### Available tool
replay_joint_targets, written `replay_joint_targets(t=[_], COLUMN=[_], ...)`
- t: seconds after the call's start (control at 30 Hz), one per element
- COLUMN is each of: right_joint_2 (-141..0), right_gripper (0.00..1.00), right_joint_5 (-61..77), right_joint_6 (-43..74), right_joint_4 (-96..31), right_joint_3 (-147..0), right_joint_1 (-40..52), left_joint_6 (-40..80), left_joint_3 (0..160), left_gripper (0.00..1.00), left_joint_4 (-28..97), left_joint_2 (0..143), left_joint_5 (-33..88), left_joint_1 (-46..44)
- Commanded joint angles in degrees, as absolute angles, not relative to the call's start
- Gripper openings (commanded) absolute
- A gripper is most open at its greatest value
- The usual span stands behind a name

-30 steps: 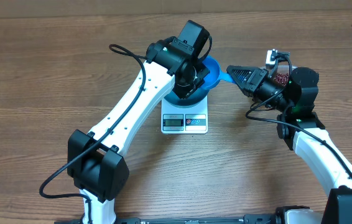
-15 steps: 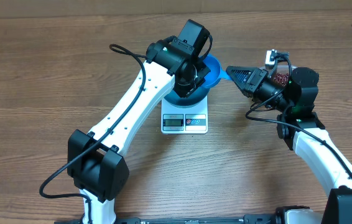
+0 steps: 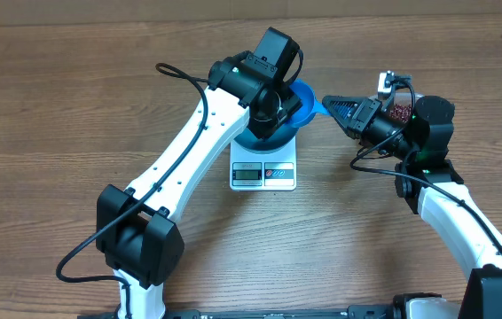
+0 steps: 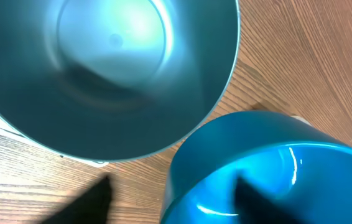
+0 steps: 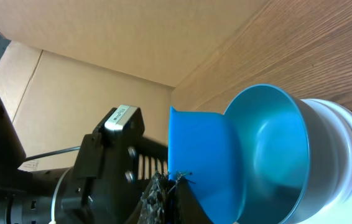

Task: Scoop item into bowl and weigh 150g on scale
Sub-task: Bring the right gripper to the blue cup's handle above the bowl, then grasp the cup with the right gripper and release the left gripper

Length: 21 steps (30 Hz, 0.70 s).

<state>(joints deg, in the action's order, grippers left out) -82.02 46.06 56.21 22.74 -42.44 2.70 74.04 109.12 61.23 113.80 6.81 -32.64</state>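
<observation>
Scale (image 3: pixel 263 175) is seen on the wooden worktop (image 3: pixel 74 97), with its display turned to the front edge. The blue bowl (image 4: pixel 114 68) is set on it and is mostly covered from above by the left arm. The left tool (image 4: pixel 171 190) is held over the bowl, and its blurred dark fingers (image 4: pixel 95 199) are spread apart. The right tool (image 3: pixel 328 103) is clamped on the handle of the small blue scoop (image 3: pixel 304 97), which is held just beside the bowl's right rim. The beans (image 3: pixel 401 112) are seen as a red-brown patch behind the right arm, well apart from the scale.
</observation>
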Motion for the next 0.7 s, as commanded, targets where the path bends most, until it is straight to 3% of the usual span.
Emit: replay_joint_targets(t=[0.0, 0.43, 0.67], right_joint_2=[-82.0, -82.0, -82.0], right_gripper=[0.04, 0.04, 0.04], right_joint_5=[46.1, 45.4, 44.4], right_joint_6=[55.7, 55.0, 54.7], right_joint_4=[23.0, 22.8, 22.8], right_joint_3=[-43.2, -43.2, -43.2], right_joint_1=[2.6, 2.5, 2.5], left_joint_6=[74.8, 64.7, 51.7], left_joint_3=[110.4, 110.4, 110.4], left_gripper=[1.00, 1.00, 1.00], left_joint_4=[61.4, 61.5, 61.5], left_joint_2=[112.7, 108.7, 102.7], left_joint_5=[6.0, 4.1, 1.3], left_joint_1=[-33.0, -32.9, -32.9])
